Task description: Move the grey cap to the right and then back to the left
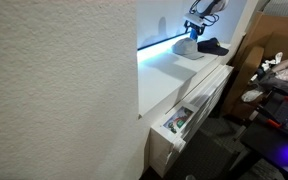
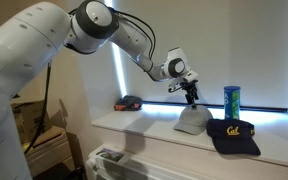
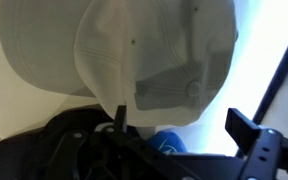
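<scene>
The grey cap (image 2: 191, 122) lies on the white window ledge (image 2: 144, 130), dome up, and shows small in an exterior view (image 1: 187, 47). My gripper (image 2: 190, 91) hangs just above its crown, open, with nothing between the fingers. In the wrist view the grey cap (image 3: 134, 50) fills the upper part, with its crown facing the camera. The gripper (image 3: 180, 115) stands open there, its dark fingers (image 3: 246, 130) on either side of the cap's near edge and apart from the cloth.
A dark navy cap (image 2: 234, 135) with yellow lettering lies right beside the grey one. A blue can (image 2: 231, 100) stands behind it near the window. A black object (image 2: 129, 103) sits further along the ledge. White drawers (image 1: 184, 115) stand below the ledge.
</scene>
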Controlling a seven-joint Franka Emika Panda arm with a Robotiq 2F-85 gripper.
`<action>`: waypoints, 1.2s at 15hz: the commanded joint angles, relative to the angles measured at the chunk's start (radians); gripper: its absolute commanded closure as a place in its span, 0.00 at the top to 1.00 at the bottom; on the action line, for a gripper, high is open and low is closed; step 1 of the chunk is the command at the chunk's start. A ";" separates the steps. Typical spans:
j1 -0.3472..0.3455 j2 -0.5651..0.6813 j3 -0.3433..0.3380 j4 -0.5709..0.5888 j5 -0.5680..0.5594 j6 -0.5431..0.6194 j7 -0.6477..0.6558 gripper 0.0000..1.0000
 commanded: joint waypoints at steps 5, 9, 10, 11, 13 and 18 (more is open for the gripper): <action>-0.029 0.018 0.032 0.025 0.018 -0.031 -0.030 1.00; -0.050 0.039 0.054 0.047 0.031 -0.084 -0.036 1.00; -0.053 0.040 0.059 0.047 0.031 -0.091 -0.040 0.75; -0.054 0.039 0.062 0.044 0.029 -0.090 -0.044 0.74; -0.054 0.036 0.065 0.040 0.029 -0.087 -0.043 0.59; -0.049 0.026 0.062 0.029 0.024 -0.071 -0.042 0.24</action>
